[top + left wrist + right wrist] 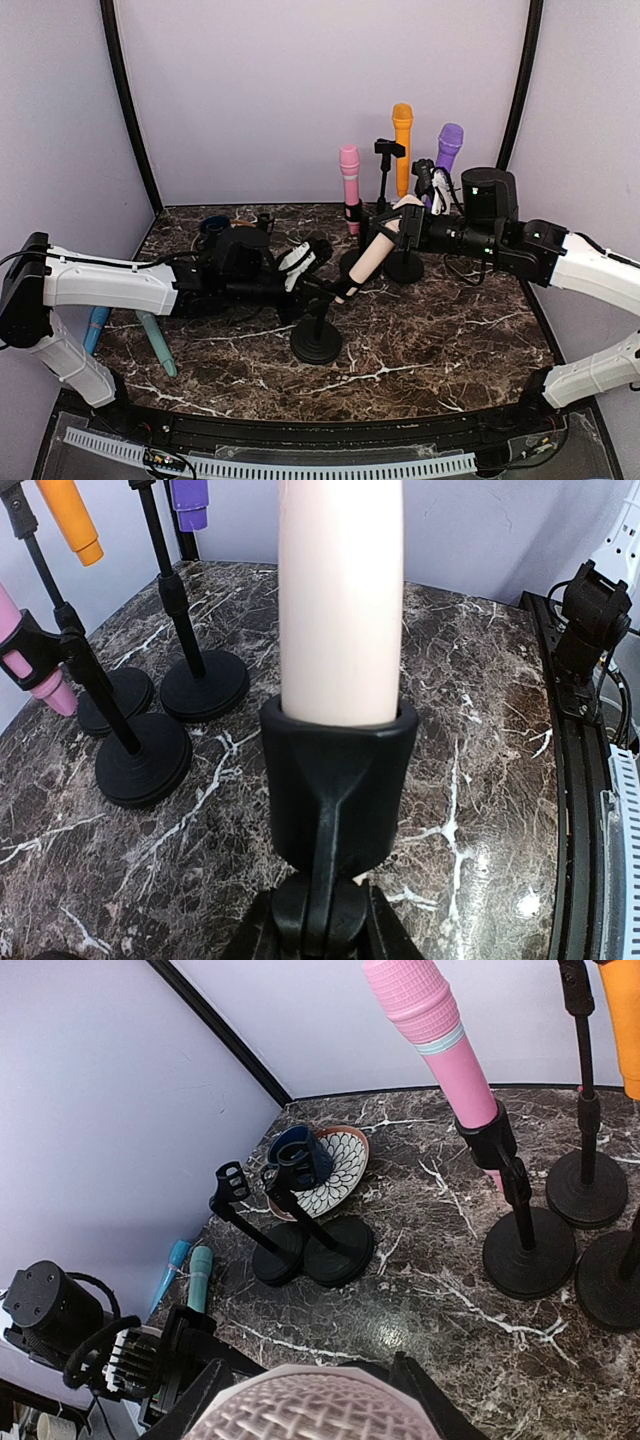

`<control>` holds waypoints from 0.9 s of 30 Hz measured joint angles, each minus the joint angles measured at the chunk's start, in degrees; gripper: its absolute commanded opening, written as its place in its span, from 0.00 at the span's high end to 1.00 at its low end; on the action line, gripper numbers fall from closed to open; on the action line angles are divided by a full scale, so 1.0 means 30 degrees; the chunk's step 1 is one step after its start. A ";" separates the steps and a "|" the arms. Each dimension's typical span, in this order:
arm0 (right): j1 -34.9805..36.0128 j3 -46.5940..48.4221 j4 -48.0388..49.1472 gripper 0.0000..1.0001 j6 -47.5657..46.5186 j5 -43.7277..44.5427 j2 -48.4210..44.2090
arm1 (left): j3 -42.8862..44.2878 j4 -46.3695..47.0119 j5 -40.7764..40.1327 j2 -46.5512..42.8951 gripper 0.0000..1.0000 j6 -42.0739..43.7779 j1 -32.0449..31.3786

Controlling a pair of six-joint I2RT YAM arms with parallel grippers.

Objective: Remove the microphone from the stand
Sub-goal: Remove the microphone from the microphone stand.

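Microphone point(378, 250) tilted in stand point(317, 345), right tool point(408, 222) clamped on its head, left tool point(310, 262) gripping stand stem

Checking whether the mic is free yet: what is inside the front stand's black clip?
The cream microphone stands in the clip of the front stand. The clip's walls cover the lower part of its handle, so how deep it sits cannot be seen.

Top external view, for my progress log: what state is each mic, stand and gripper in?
Beige microphone, tilted, seated in its clip.
Its stand, upright on the table.
Left fingers, shut on that stand below the clip.
Right fingers, shut on the beige microphone's head.
Pink microphone, clipped in a stand.
Orange microphone, clipped in a stand.
Purple microphone, clipped in a stand.
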 measured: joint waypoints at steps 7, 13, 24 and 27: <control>0.0000 0.0000 0.0000 0.72 -0.0168 -0.0022 -0.0102 | 0.0000 0.0000 -0.0015 0.0000 1.00 0.0007 0.0000; -0.0109 -0.0175 0.0583 0.71 -0.1814 -0.1392 -0.0423 | 0.0000 -0.0036 0.0022 0.0000 1.00 0.0022 -0.0007; -0.0372 -0.0882 0.1792 0.73 -0.3541 -0.2710 -0.1005 | 0.0000 -0.0044 0.0080 0.0000 1.00 0.0117 -0.0022; -0.0364 -0.0882 0.1712 0.73 -0.3366 -0.2280 -0.1137 | 0.0000 -0.0044 0.0073 0.0000 1.00 0.0117 -0.0029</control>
